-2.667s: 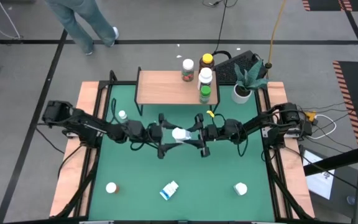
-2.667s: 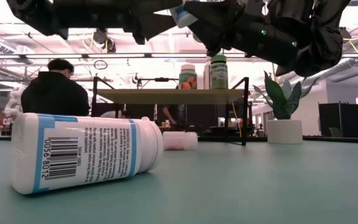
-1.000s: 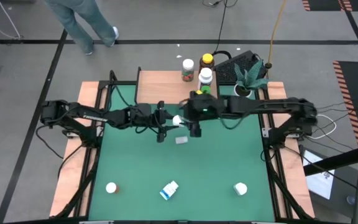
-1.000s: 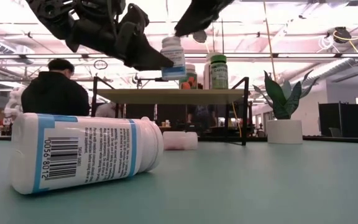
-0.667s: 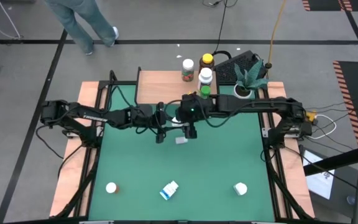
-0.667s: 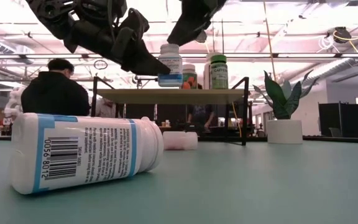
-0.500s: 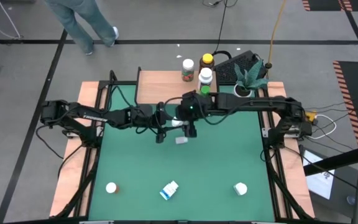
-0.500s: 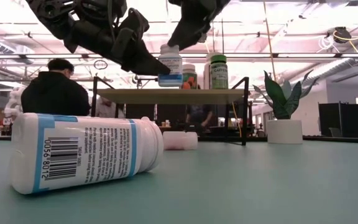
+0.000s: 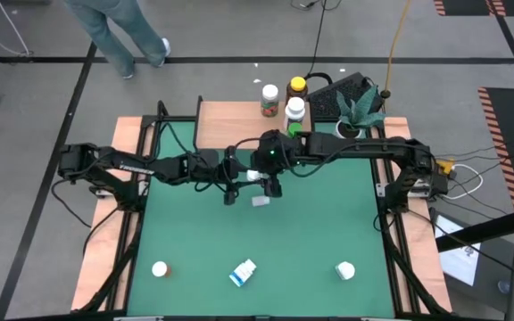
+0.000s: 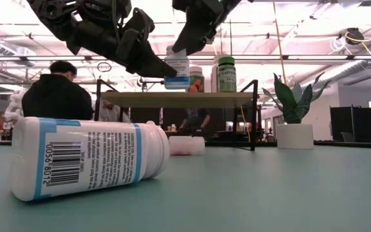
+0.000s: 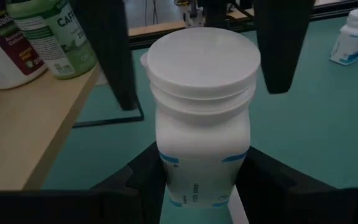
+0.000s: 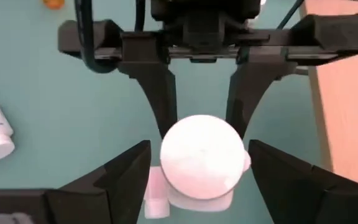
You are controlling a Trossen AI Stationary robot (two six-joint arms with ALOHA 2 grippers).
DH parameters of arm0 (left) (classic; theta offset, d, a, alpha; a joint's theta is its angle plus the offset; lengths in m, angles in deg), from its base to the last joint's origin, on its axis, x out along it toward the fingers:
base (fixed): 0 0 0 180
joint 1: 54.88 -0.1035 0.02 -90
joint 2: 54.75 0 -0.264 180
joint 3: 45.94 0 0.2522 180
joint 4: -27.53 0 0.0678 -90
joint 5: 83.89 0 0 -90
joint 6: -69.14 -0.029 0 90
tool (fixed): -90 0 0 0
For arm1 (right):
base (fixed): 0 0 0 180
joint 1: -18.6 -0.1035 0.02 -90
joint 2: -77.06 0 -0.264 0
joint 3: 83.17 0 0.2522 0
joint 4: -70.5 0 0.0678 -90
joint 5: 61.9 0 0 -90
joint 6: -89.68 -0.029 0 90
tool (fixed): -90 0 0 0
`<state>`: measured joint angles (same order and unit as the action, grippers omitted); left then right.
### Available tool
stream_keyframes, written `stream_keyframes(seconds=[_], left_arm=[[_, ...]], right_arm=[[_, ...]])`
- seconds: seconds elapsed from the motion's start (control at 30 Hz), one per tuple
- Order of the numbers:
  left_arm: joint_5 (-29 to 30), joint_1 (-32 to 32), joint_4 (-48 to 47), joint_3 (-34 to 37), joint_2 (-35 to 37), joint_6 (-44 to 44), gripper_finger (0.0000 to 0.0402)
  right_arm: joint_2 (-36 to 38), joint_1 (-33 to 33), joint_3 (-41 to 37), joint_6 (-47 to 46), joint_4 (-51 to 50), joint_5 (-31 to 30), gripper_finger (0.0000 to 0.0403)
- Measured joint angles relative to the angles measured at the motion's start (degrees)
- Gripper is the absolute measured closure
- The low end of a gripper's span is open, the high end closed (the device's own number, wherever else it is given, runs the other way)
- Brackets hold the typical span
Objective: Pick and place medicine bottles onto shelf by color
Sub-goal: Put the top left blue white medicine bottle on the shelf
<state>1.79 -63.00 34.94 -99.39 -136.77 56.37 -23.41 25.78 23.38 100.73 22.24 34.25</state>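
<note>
Left pincer (image 11: 201, 186): clamped on the lower body of an upright blue-labelled bottle (image 11: 202, 118), held in the air above the desk (image 9: 310, 232), beside the shelf (image 9: 230, 125). Right pincer (image 12: 199, 186): wide, straddling its cap. Risk: off-centre closure could tip the bottle or knock it loose.

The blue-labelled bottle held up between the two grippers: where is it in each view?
High view: blue-labelled bottle, mid-table, mostly hidden under the grippers.
Low view: upper centre, above the shelf.
Left wrist view: centre.
Right wrist view: white cap, centre.
Shared landmark: the shelf's front edge beside it.
</note>
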Motion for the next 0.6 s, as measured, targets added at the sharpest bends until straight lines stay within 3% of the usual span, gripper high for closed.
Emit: stream_keyframes(seconds=[0.3,0.6], left_arm=[[-0.02,-0.11,0.02,0.00,-0.02,0.27,0.0236],[-0.13,-0.09,0.29,0.00,-0.04,1.31,0.0235]], right_arm=[[-0.38,0.00,0.03,-0.28,0.31,-0.04,0.0165],[-0.39,0.26,0.05,-1.11,-0.29,0.15,0.0229]])
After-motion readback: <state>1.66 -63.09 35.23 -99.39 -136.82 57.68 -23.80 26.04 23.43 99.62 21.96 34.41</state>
